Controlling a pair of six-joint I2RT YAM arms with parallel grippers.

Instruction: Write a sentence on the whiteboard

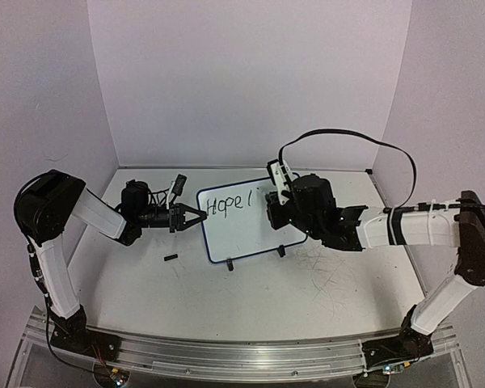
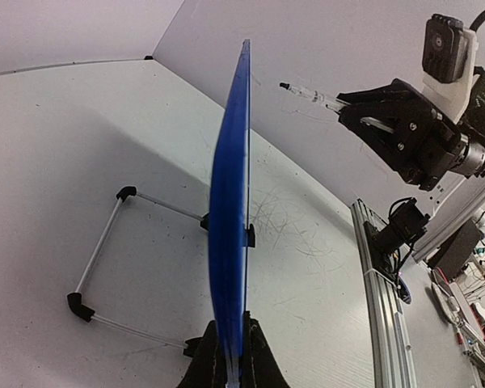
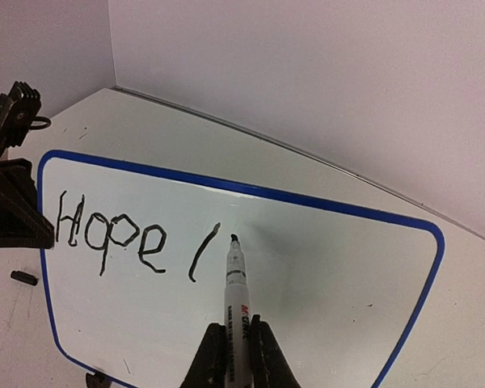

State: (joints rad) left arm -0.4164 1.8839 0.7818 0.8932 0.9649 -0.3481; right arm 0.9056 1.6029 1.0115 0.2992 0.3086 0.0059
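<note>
1. Nearest the arm bases, out on the scuffed surface [image 1: 307, 299], a small black piece [image 1: 170, 259] lies alone just left of the board's lower left corner. It's likely the pen cap, parked clear of the work.
2. Next, the whiteboard [image 1: 242, 230] stands mid-surface between the two arms, propped at a tilt on its wire stand [image 2: 105, 242], face towards the right arm. That slant gives the pen a workable angle.
3. The left gripper [image 1: 196, 216] is clamped narrow on the board's left rim, one finger on each side of the blue edge. My read is that it's a brace, so the light board won't slide or tip back on its stand when the pen presses.
4. The right gripper [image 3: 236, 356] is closed tight around a marker [image 3: 235, 279], gripping low on the barrel with the tip pointing at the board. Holding it that far back leaves the nib in the wrist camera's sight.
5. On the lettering [image 3: 113, 234], "Hope" plus one slanted stroke sits along the top-left, and the tip is poised just right of that stroke. The side view shows the tip slightly off the face rather than touching it.
6. Plenty of blank board remains to the right and below, so the sentence looks barely begun.
7. Furthest back, the plain back wall [image 1: 250, 81].
</note>
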